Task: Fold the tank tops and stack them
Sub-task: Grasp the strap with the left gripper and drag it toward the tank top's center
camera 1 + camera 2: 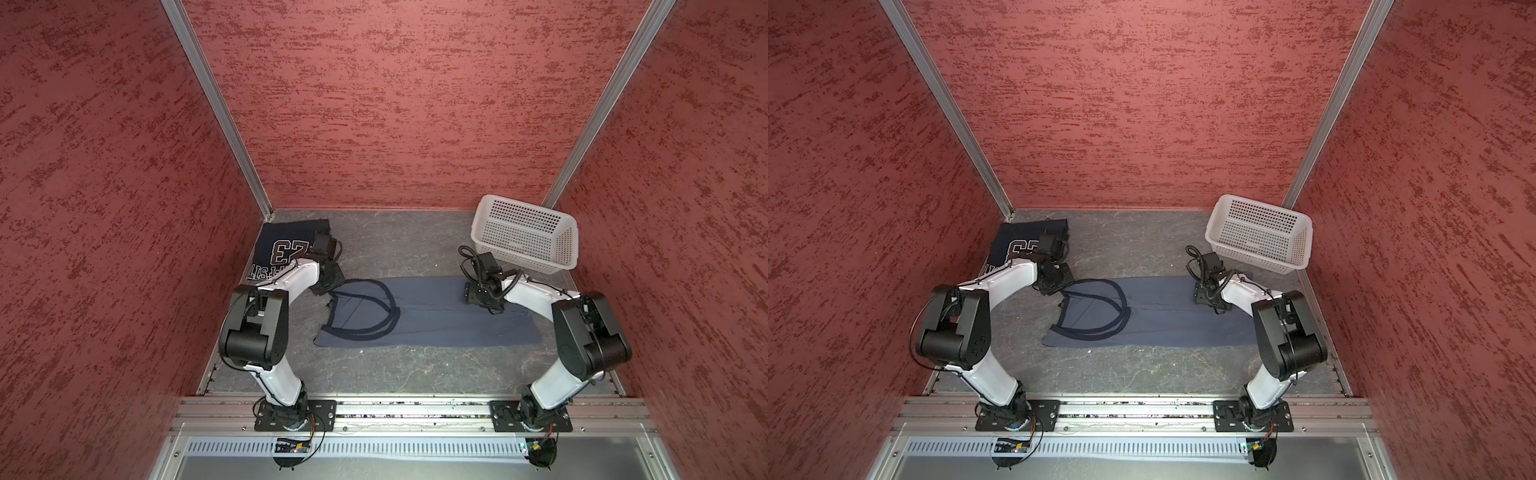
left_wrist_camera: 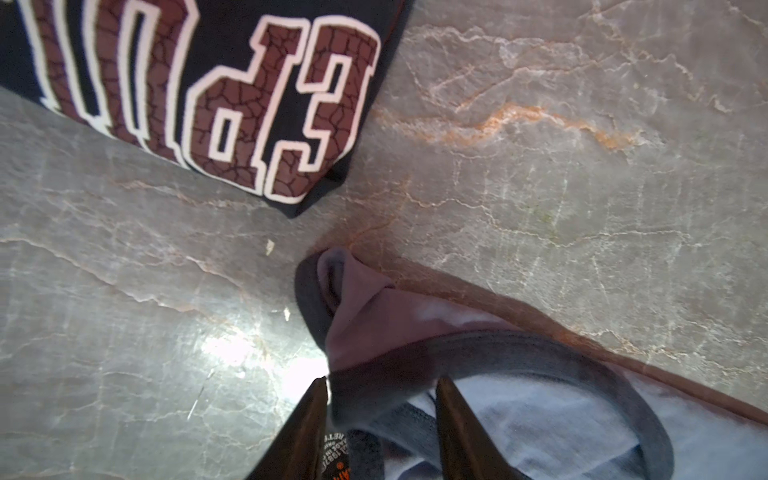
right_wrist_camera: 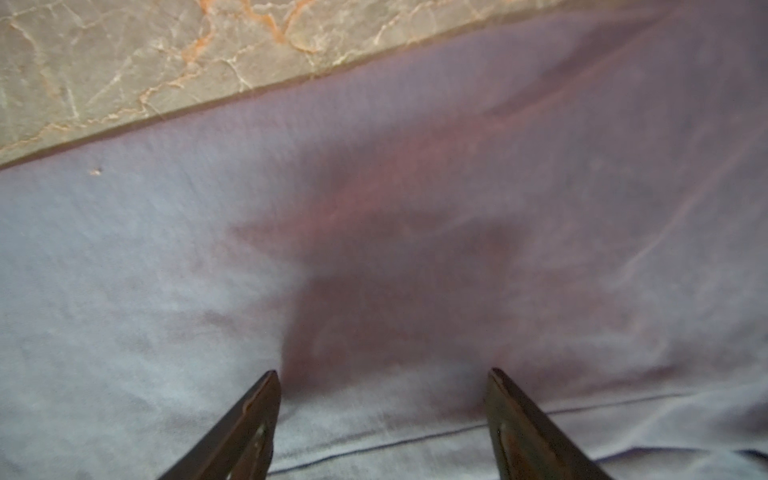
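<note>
The slate blue-grey tank top (image 1: 436, 316) (image 1: 1163, 320) lies spread lengthwise across the middle of the table, its dark-trimmed straps looped at the left end. My left gripper (image 1: 331, 291) (image 2: 382, 384) is down at that end. Its jaws stand partly apart astride the bunched shoulder strap (image 2: 357, 316), with the neck label showing between them. My right gripper (image 1: 473, 293) (image 3: 382, 374) hovers wide open over the plain cloth (image 3: 374, 187) at the right end, with nothing between its fingers. The dark navy tank top (image 1: 282, 249) (image 1: 1017, 245) (image 2: 208, 83) lies folded in the back left corner.
A white perforated basket (image 1: 519, 249) (image 1: 1258, 237) stands tilted at the back right, close behind my right wrist. Red walls close in the table on three sides. Bare grey marbled tabletop (image 1: 399, 374) shows in front of the blue-grey top.
</note>
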### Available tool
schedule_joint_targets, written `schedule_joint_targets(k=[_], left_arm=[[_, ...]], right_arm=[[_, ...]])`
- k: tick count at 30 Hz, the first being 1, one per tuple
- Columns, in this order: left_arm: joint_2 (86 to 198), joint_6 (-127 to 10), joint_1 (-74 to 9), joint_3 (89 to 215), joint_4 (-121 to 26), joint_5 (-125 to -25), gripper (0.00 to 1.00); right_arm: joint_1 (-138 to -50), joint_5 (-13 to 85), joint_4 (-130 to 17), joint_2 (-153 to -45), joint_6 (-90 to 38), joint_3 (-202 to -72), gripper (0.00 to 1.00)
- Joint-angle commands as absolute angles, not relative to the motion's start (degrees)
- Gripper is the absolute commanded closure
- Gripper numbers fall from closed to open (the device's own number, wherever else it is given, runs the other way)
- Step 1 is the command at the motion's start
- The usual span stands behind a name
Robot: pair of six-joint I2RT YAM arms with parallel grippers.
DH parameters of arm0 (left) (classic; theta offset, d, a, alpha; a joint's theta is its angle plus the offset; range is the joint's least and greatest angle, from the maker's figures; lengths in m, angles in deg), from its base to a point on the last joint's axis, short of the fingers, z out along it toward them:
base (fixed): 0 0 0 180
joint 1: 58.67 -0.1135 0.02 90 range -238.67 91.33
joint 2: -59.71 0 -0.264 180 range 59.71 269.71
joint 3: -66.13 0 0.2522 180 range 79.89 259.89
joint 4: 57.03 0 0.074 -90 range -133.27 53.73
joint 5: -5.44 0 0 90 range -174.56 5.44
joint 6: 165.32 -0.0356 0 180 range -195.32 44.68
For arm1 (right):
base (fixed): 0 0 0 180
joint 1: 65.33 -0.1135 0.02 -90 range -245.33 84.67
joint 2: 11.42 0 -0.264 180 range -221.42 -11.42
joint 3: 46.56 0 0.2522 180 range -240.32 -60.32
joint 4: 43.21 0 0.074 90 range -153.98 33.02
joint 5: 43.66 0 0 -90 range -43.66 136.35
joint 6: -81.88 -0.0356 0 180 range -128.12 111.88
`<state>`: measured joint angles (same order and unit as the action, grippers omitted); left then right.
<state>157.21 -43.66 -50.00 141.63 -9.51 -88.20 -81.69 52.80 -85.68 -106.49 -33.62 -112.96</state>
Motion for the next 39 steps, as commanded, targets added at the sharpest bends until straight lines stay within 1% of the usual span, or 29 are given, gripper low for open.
schedule_joint_targets(k=[1,4,9,14,20,25,30,32,38,39], left_arm=[[157.16,-43.87,-49.79,140.47,-9.80,-90.18,0.53],[158.26,-44.25,-50.05,140.69,-10.00,-89.94,0.54],[158.13,-44.04,-50.11,140.55,-10.33,-90.87,0.71],[156.23,-43.71,-50.71,138.31,-11.52,-91.73,0.86],[152.87,-43.33,-51.72,133.94,-14.68,-91.33,0.97],[146.52,-42.10,-52.64,128.67,-18.43,-91.91,1.00],[143.04,-42.07,-55.04,124.25,-23.39,-87.07,1.00],[141.66,-41.94,-55.15,123.10,-24.48,-87.15,1.00],[144.81,-40.88,-56.48,122.41,-23.95,-84.08,1.00],[146.35,-40.98,-56.57,122.65,-23.77,-83.17,0.97]], right_arm=[[-81.98,54.56,-85.71,-107.35,-34.09,-112.47,0.21],[-81.99,54.52,-85.63,-107.73,-34.14,-112.60,0.21],[-82.00,54.44,-85.54,-107.89,-34.22,-112.52,0.21],[-82.02,55.15,-85.72,-108.12,-34.13,-112.36,0.21],[-82.03,57.13,-86.20,-108.69,-35.07,-112.60,0.21],[-81.76,58.99,-87.34,-110.89,-36.23,-113.14,0.21],[-81.56,59.30,-87.11,-111.78,-37.12,-112.84,0.21],[-81.50,59.28,-87.29,-112.22,-37.29,-112.95,0.21],[-81.50,59.25,-87.38,-111.99,-37.49,-112.91,0.21],[-81.47,58.85,-87.32,-111.66,-37.41,-112.90,0.21]])
